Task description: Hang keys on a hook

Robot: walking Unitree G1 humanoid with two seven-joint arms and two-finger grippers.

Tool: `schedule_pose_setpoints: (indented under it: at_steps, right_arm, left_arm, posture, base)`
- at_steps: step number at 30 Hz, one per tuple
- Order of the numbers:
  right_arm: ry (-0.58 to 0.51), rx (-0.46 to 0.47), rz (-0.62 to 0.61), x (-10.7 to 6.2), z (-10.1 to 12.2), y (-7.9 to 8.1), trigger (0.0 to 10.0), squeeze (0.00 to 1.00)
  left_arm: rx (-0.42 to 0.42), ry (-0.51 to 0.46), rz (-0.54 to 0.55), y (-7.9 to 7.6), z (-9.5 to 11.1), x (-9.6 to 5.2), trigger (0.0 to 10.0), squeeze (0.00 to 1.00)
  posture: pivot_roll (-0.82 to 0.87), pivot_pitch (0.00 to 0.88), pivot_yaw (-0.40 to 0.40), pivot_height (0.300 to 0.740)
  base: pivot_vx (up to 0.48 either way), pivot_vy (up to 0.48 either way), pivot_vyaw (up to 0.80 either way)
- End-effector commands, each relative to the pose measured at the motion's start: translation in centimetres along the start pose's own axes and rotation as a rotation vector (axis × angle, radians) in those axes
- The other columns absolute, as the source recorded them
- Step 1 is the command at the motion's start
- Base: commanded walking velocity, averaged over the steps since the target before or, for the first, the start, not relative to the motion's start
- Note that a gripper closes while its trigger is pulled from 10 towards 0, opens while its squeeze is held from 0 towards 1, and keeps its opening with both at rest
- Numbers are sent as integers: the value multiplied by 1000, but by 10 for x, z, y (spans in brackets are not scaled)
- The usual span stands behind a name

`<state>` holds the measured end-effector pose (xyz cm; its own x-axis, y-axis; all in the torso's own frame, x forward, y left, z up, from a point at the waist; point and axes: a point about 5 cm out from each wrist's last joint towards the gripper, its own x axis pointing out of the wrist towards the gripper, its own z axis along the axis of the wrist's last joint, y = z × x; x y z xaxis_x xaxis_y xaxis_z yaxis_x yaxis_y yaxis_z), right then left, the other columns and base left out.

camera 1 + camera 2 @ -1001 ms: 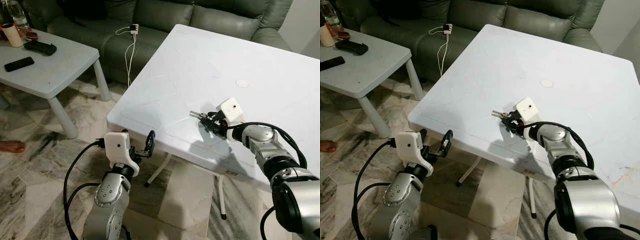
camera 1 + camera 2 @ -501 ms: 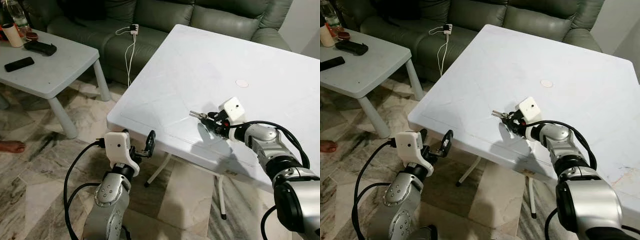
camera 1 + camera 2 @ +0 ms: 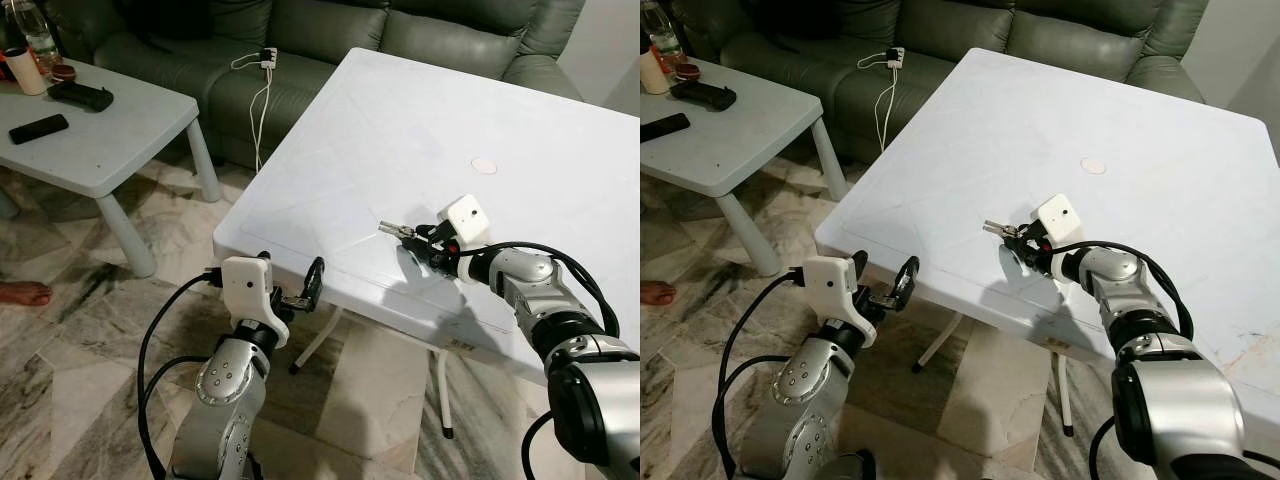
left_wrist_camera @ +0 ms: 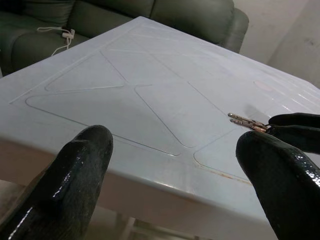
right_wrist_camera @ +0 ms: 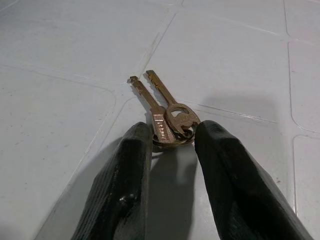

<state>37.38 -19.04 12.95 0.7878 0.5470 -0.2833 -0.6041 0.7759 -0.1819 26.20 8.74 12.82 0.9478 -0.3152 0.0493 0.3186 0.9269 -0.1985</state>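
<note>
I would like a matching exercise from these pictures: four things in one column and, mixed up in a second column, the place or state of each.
Things:
1. two brass keys on a ring
2. left gripper
3. black remote control
4. white charger cable

Places or states:
A. on the low grey side table
B. open, beside the white table's edge
C. on the green sofa
D. between the right gripper's fingers

Pairs: 1-D, 2-B, 3-A, 4-C

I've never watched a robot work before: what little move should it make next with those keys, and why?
Probably lift them slightly. The right gripper looks shut on the keys, whose blades point out over the white table; no hook is in view, so it must carry them off.
</note>
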Motion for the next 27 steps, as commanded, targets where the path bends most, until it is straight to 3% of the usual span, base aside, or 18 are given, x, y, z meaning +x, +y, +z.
schedule_pose_setpoints:
  at_steps: [1, 5, 6, 7, 8, 9, 14, 15, 16, 17, 19, 20, 24, 25, 26, 27]
  right_arm:
    - [7, 4, -29, -6, -1, -7, 10000, 0]
    - [9, 7, -31, -7, -2, -9, 10000, 0]
    - [5, 11, -29, -8, -2, -9, 4745, 0]
    - [2, 14, -27, -8, -2, -9, 4745, 0]
    - [5, 9, -33, -8, -2, -10, 902, 0]
    - [-6, 18, -27, -9, -2, -10, 0, 0]
    - [2, 11, -36, -9, -2, -10, 0, 0]
    - [4, 12, -37, -9, -2, -10, 1255, 0]
    - [5, 13, -37, -9, -2, -10, 1255, 0]
    - [6, 14, -35, -8, -2, -10, 7490, 0]
    - [8, 13, -34, -8, -2, -10, 7490, 0]
    - [14, 16, -30, -7, -3, -8, 10000, 0]
    - [23, 36, -24, -6, -6, -5, 10000, 0]
    - [6, 69, -16, -5, -6, -5, 10000, 63]
    - [6, 69, -16, -5, -6, -5, 10000, 63]
    - [-5, 83, -9, -5, -5, -4, 10000, 1000]
  left_arm:
    - [-12, 7, -37, -10, 0, 3, 10000, 0]
    - [-17, 9, -42, -11, 0, 3, 10000, 0]
    - [-18, 9, -43, -12, 0, 3, 10000, 0]
    - [-19, 9, -44, -12, 0, 3, 10000, 0]
    - [-17, 10, -43, -12, -1, 3, 10000, 0]
    - [-20, 9, -43, -12, -1, 3, 10000, 0]
    - [-21, 8, -43, -12, -1, 3, 10000, 0]
    - [-22, 7, -43, -12, 0, 3, 10000, 0]
    - [-22, 7, -43, -12, 0, 3, 10000, 0]
    - [-22, 6, -43, -12, 0, 3, 10000, 0]
    - [-22, 5, -44, -12, 0, 4, 10000, 0]
    - [-22, 4, -43, -12, 0, 4, 10000, 0]
    - [-22, 3, -43, -12, 0, 4, 10000, 0]
    - [-21, 3, -42, -12, 0, 4, 10000, 0]
    - [-21, 3, -42, -12, 0, 4, 10000, 0]
    - [-22, 3, -42, -12, 0, 4, 10000, 0]
  posture:
    - [73, 132, -101, 740]
    - [73, 131, -100, 740]
    - [73, 131, -100, 740]
    - [73, 131, -100, 740]
    - [73, 131, -100, 740]
    - [73, 128, -100, 740]
    - [73, 124, -99, 740]
    - [73, 124, -99, 740]
    - [73, 124, -99, 740]
    - [73, 124, -99, 740]
    - [73, 124, -99, 740]
    - [73, 115, -99, 740]
    - [75, 111, -100, 740]
    - [75, 111, -100, 740]
    - [75, 111, -100, 740]
    - [75, 111, -100, 740]
  base:
    - [0, 0, 0]
    - [0, 0, 0]
    - [0, 0, 0]
    - [0, 0, 0]
    - [0, 0, 0]
    - [0, 0, 0]
    - [0, 0, 0]
    - [0, 0, 0]
    - [0, 0, 0]
    - [0, 0, 0]
    - [0, 0, 0]
    - [0, 0, 0]
    - [0, 0, 0]
    - [0, 0, 0]
    - [0, 0, 0]
    - [0, 0, 0]
